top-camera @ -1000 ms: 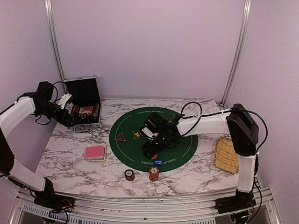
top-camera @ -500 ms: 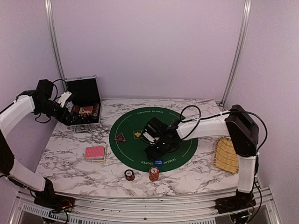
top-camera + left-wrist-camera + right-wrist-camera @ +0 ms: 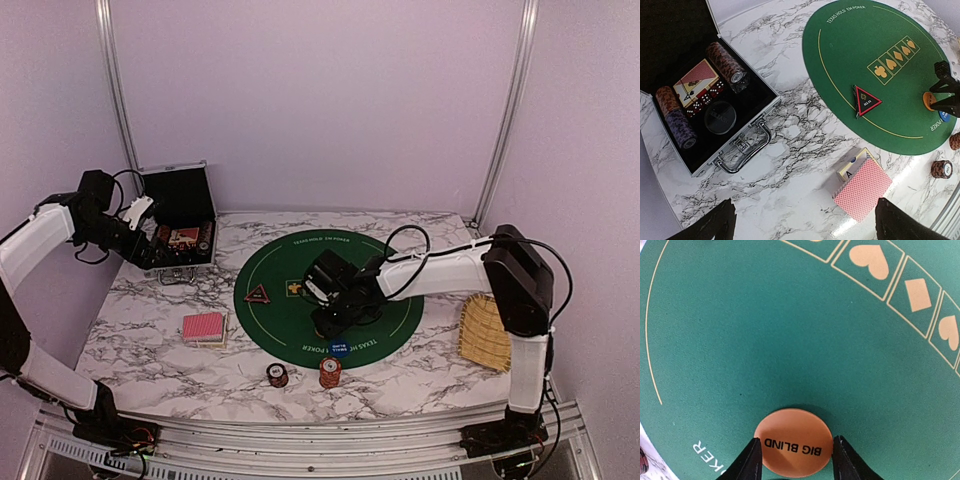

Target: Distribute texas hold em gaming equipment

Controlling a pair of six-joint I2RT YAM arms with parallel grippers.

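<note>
Top view: the left arm [image 3: 45,235] reaches toward the open case [image 3: 180,225] at the far left of the table [image 3: 140,355]. The right gripper [image 3: 327,325] is low over the near half of the green mat [image 3: 395,318], just beyond a blue disc [image 3: 340,347]. Its jaws cannot be made out from here. The marker [image 3: 259,294] lies near the mat's left edge, and the cards [image 3: 204,327] lie off the mat to the left. Two stacks of chips [image 3: 330,373] stand on the marble near the front edge (one dark, one orange-red). The tray [image 3: 485,332] lies at the right.

Left wrist view: the left gripper [image 3: 805,205] is spread wide and holds nothing. Its two fingertips [image 3: 715,222] show in the lower corners, well apart, above the marble beside the case. The case holds rolls of chips, a card box and red dice. The cards lie stacked just in front of the gripper, with the marker beyond them on the mat. Farther right, the orange button [image 3: 928,100] lies on the mat between the right gripper's dark fingers, with the blue disc just beside it.

Right wrist view: the button reads BIG BLIND and lies flat on the mat near its printed rim. The right gripper has narrowed to the button's width, one fingertip against each side of it. The row of suit symbols runs across the mat beyond.
</note>
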